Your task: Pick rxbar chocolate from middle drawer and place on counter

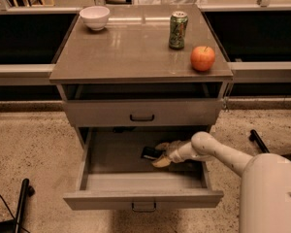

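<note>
- The middle drawer [102, 199] is pulled well out, its grey floor in view and its small loop handle [144, 207] facing the camera
- The rxbar chocolate [149, 153] lies flat on the drawer floor, right of centre and towards the back, a dark wrapper partly hidden on its right end
- The gripper [160, 154] is down inside the drawer, right at that end of the bar
- Its two pale fingers [161, 162] are spread apart, one behind the bar and one in front; whether either presses on the wrapper I cannot tell
- The white arm [218, 153] reaches in from the right over the drawer's side wall, running back to the robot's rounded body [270, 193] at the lower right
- The drawer front above [106, 113] is pushed in
- On the counter [131, 52] stand a white bowl [94, 17] at the back left corner, a green can [178, 29] upright right of centre, and a red apple [202, 58] near the right front edge, just in front of the can but apart from it
</note>
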Robot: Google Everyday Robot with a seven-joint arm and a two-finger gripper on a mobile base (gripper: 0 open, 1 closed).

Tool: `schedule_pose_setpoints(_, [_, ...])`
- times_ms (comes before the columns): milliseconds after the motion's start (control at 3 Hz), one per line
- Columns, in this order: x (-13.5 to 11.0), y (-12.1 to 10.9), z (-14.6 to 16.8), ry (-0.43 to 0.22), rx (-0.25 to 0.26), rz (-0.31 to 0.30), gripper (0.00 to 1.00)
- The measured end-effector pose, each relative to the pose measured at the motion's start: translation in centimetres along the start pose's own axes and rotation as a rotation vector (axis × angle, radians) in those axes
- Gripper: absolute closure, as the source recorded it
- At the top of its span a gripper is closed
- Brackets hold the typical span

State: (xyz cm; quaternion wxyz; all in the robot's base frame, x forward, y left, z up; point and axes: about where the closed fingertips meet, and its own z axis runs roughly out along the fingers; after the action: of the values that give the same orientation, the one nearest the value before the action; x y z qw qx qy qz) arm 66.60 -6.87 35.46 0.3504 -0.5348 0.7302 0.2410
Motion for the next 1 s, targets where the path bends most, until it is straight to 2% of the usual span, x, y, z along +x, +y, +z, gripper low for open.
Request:
schedule_pose_setpoints(333, [-2.1, 1.3, -2.1, -0.050, 0.011, -0.051, 0.92])
schedule_pose_setpoints(667, [-5.4, 3.6, -5.0, -0.158, 0.024, -0.138, 1.00])
schedule_pose_setpoints(1000, [-13.2, 7.0, -10.5, -0.331, 0.042, -0.356, 1.00])
